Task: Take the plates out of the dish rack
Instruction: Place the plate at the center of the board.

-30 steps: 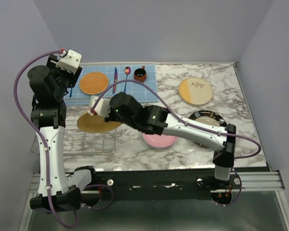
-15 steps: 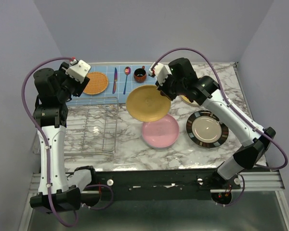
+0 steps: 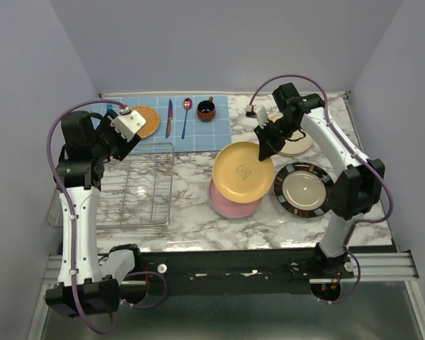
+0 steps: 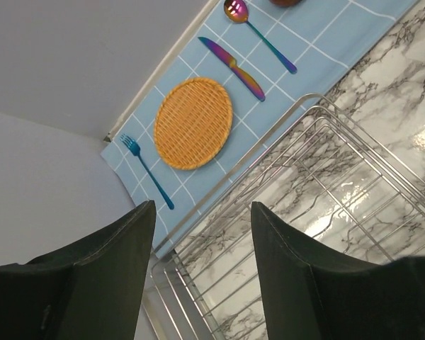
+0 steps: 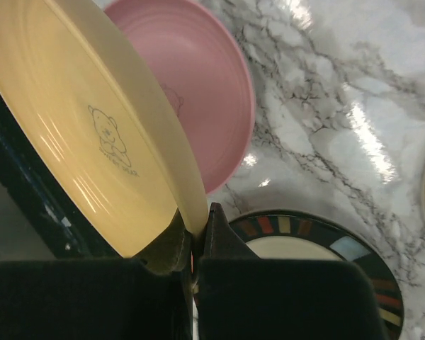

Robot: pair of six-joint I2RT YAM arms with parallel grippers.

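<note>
Right tool (image 5: 196, 224) is clamped on the rim of the yellow-orange plate (image 3: 242, 172), both fingers pinching the edge. The plate is held tilted, face up toward the top camera, over mid tabletop (image 3: 198, 159). Its near-left edge overlaps the pink plate (image 3: 230, 205), which lies flat on the marble; can't tell if the two touch. Its right edge meets the rim of the black-rimmed plate (image 3: 304, 189) in the top view, with no gap visible. The cream-and-yellow plate (image 3: 297, 144) lies flat farther back, partly hidden by the right arm.

Left tool (image 4: 202, 212) has its fingers apart and holds nothing, hanging over the far-left corner of the dish rack (image 3: 138, 188). The rack sits on the left side of the tabletop, its far edge overlapping the blue checked placemat (image 3: 214, 129). On the placemat, in a row: fork (image 4: 147, 172), woven disc (image 4: 193, 122), knife (image 4: 234, 67), spoon (image 4: 258, 32), dark red cup (image 3: 206, 110).

Open room:
- a bare marble strip between the rack's right edge and the pink plate
- a bare corner at far right, behind the cream-and-yellow plate
</note>
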